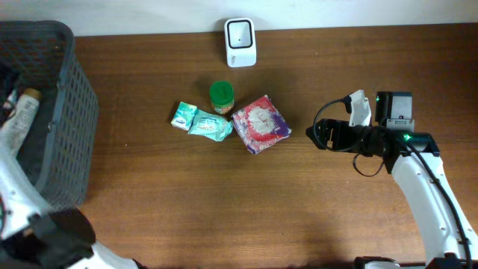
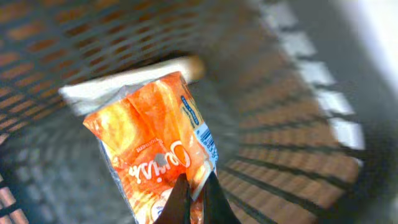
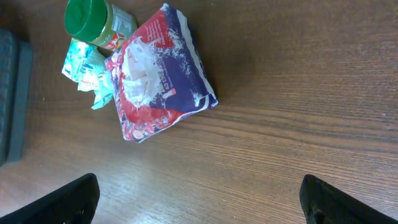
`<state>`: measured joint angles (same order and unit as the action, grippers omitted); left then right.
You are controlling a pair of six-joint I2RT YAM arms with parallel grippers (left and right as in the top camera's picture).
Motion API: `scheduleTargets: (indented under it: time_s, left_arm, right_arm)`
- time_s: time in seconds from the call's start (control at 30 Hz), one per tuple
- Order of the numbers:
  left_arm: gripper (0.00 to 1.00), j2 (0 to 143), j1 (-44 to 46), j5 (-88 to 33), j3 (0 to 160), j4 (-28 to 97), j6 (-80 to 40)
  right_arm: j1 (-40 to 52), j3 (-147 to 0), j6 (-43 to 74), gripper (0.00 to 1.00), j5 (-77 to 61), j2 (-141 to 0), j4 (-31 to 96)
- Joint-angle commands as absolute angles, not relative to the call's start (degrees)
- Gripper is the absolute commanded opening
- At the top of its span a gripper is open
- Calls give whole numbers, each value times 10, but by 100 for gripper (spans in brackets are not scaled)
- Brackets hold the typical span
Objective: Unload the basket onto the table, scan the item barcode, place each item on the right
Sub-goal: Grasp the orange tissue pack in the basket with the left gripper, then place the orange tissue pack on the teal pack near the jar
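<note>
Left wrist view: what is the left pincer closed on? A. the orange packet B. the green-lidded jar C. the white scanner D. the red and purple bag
A: the left pincer is pinched shut on the lower edge of the orange packet, up above the grey basket.

White arm links (image 1: 429, 198), blk wrist (image 1: 358, 139), green LED (image 1: 404, 137).
</note>
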<state>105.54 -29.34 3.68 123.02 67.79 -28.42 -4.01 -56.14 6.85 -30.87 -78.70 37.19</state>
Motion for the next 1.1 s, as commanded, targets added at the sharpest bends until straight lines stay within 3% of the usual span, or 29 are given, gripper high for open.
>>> scheduleTargets:
  time_s: [0.0,0.2,0.27,0.4,0.67,0.8,0.83,0.9,0.97,1.07]
  left_arm:
    - [0,978,-204,18,1240,673,-260]
    - [0,976,39,19,1220,677,-57]
    - [0,1005,88,19,1203,684,-46]
    - [0,1106,131,19,1171,693,-46]
    - [4,1265,136,-7,1171,696,-47]
    - [25,1267,136,-19,1171,702,-47]
    - [54,1266,136,-34,1171,701,-47]
    - [61,1266,136,-39,1177,705,-47]
    - [62,1265,129,-37,1221,734,-47]
    - [70,1262,95,-37,1381,819,-47]
  right_arm:
    - [-37,-567,62,98,-308,-786,370]
    - [-37,-567,62,98,-308,-786,370]
    - [-37,-567,62,98,-308,-786,371]
    - [-37,-567,62,98,-308,-786,371]
    - [-37,-567,62,98,-308,-786,371]
    - [-37,-567,62,98,-308,-786,371]
    - [-37,-567,62,99,-308,-786,371]
    - [-37,-567,62,98,-308,-786,371]
    - [-37,-567,62,99,-308,-786,371]
    - [-37,-567,62,98,-308,-786,371]
